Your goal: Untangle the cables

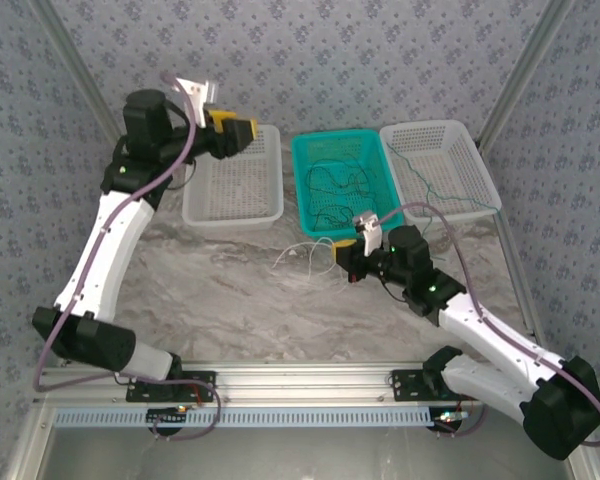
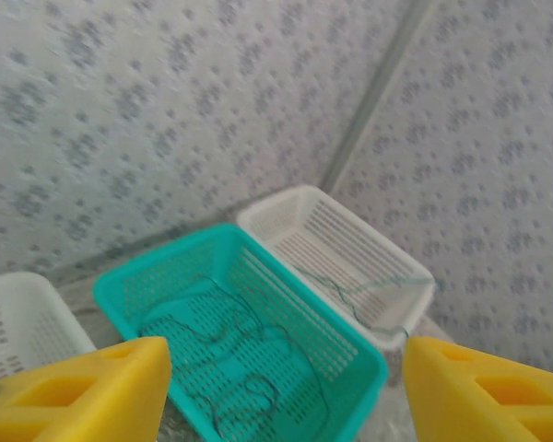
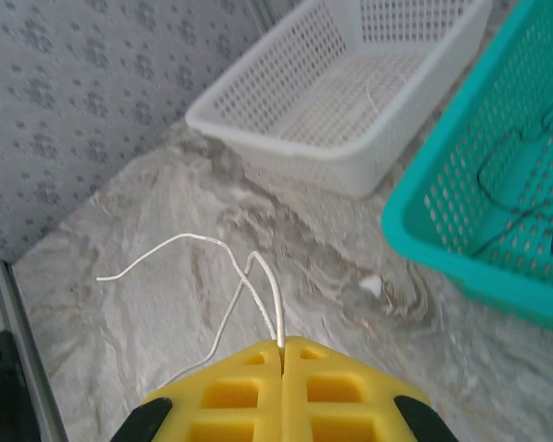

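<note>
A thin white cable [image 3: 223, 247] loops over the marble table [image 1: 230, 290], and my right gripper [image 3: 281, 348] is shut on it partway along, low over the table in front of the teal basket [image 1: 310, 150]. The same white cable [image 1: 298, 253] trails left of the right gripper [image 1: 346, 262]. Dark and green cables [image 2: 230, 322] lie tangled inside the teal basket [image 2: 166, 260]. One green cable [image 1: 435, 180] drapes over the right white basket [image 1: 470, 150]. My left gripper [image 1: 250, 134] hangs open and empty above the left white basket [image 1: 195, 205], its yellow fingers [image 2: 83, 391] wide apart.
The three baskets stand in a row at the back of the table. Patterned walls close in the back and both sides. The green cable [image 2: 373, 293] crosses the right white basket [image 2: 286, 207]. A faint pale strand [image 3: 373, 95] lies in the left white basket [image 3: 286, 138].
</note>
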Tool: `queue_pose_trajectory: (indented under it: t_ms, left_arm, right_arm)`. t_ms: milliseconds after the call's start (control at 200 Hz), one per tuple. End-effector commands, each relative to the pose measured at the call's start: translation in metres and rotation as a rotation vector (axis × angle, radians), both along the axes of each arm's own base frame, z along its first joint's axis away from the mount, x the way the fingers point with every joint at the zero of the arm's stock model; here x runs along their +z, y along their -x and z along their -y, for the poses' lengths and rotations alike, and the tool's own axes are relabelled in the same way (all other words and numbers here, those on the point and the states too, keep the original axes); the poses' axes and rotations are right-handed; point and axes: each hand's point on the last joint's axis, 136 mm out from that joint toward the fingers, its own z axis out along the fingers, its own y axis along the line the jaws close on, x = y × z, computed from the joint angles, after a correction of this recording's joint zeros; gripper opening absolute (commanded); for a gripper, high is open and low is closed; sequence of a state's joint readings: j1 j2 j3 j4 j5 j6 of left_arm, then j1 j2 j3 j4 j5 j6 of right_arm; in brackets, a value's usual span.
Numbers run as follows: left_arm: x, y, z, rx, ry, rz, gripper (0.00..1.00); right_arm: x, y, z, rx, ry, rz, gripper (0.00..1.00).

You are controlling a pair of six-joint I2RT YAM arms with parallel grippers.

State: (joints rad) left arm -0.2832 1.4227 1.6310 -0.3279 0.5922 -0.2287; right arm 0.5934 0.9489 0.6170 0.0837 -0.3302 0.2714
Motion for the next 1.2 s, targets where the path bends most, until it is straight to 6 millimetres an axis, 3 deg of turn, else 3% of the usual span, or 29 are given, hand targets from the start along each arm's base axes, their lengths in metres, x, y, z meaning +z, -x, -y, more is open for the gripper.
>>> queue_pose_trajectory:
  t_ms: [0,160,320,465,570,630,660,725,760,845,984,1194]
  left_arm:
    - [-0.015,0.036,0.022,-0.141,-0.075,0.072,0.68]
    - [-0.053,0.090,0.050,-0.327,-0.180,0.067,0.68]
    - [-0.085,0.129,0.068,-0.543,-0.157,0.022,0.69]
    - [-0.126,0.120,0.058,-0.473,-0.262,-0.029,0.71]
    - [-0.142,0.117,0.055,-0.462,-0.268,-0.064,0.71]
    - [-0.149,0.114,0.054,-0.450,-0.267,-0.082,0.64]
    - [-0.151,0.113,0.054,-0.444,-0.266,-0.094,0.56]
    - [-0.153,0.111,0.054,-0.438,-0.264,-0.108,0.18]
    - [-0.152,0.110,0.053,-0.428,-0.260,-0.104,0.00]
    - [-0.137,0.112,0.052,-0.414,-0.234,-0.058,0.00]
    - [-0.088,0.120,0.044,-0.360,-0.170,0.078,0.00]
    - [-0.021,0.117,0.005,-0.098,-0.136,0.239,0.00]
  right_arm:
    - [0.040,-0.007,-0.004,0.009,-0.035,0.093,0.00]
    - [0.077,-0.015,-0.017,0.071,-0.069,0.157,0.00]
    - [0.096,-0.023,-0.033,0.121,-0.105,0.143,0.00]
    - [0.105,-0.020,-0.048,0.203,-0.144,0.128,0.00]
    - [0.109,-0.020,-0.052,0.207,-0.152,0.129,0.00]
    - [0.109,-0.021,-0.052,0.197,-0.150,0.130,0.00]
    - [0.108,-0.023,-0.051,0.186,-0.147,0.129,0.00]
    - [0.104,-0.026,-0.049,0.167,-0.131,0.120,0.00]
    - [0.100,-0.027,-0.049,0.159,-0.121,0.115,0.00]
    - [0.081,-0.031,-0.046,0.136,-0.071,0.078,0.00]
    - [0.029,-0.028,-0.041,0.117,0.024,-0.010,0.00]
    - [-0.049,-0.019,-0.027,0.062,0.093,-0.170,0.00]
